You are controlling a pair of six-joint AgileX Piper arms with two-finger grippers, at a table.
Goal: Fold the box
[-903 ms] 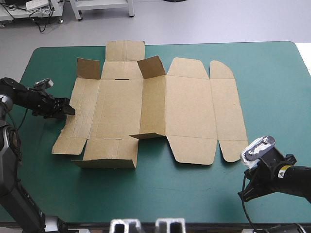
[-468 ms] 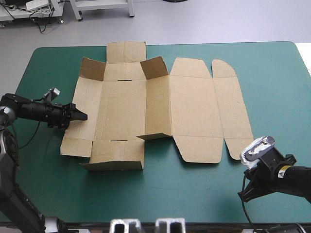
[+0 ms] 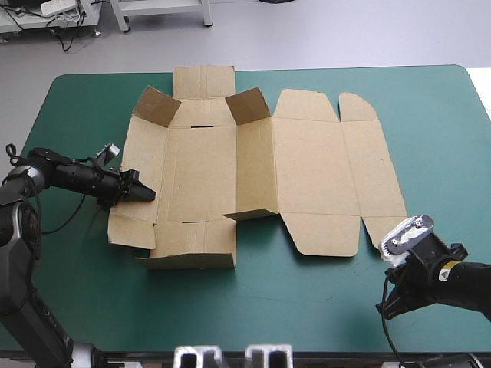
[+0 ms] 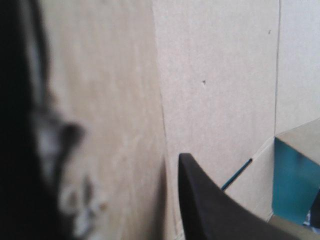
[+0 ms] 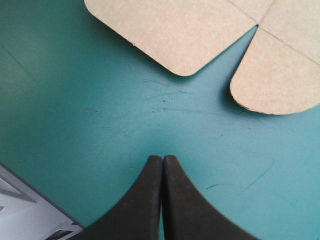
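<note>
**Left hand (image 3: pixel 144 193) on the box's (image 3: pixel 307 169) left end, right hand (image 5: pixel 162 159) pinched closed over bare cover**

From where I stand, the left hand reaches in low from the tabletop's (image 3: pixel 437 115) left side and overlaps the left end panel of the box. Its wrist view is filled with brown board, part of it blurred and very close. I cannot tell whether this hand grips the sheet or only rests against it.

The box is a cut brown sheet lying mostly flat in the middle of the tabletop. Its long axis runs left to right, with the broad lid panels toward the right. Two small corner flaps (image 3: pixel 157 107) stand up on the far side, and a far flap (image 3: pixel 203 80) reaches the tabletop's far edge.

The right hand sits near the near right corner, its fingers meeting in one pointed arch. The box's rounded flaps (image 5: pixel 280 85) lie just ahead of it, not touching, with teal-green cover (image 5: pixel 75 100) between them.

There is wide bare cover to the right of the box and along the near side. On the left there is only a narrower strip, where the left arm lies.

Compared with earlier, the whole sheet has slid to the right. The left hand has come from beside the box's left edge to over its end panel. The right hand has stayed put.
</note>
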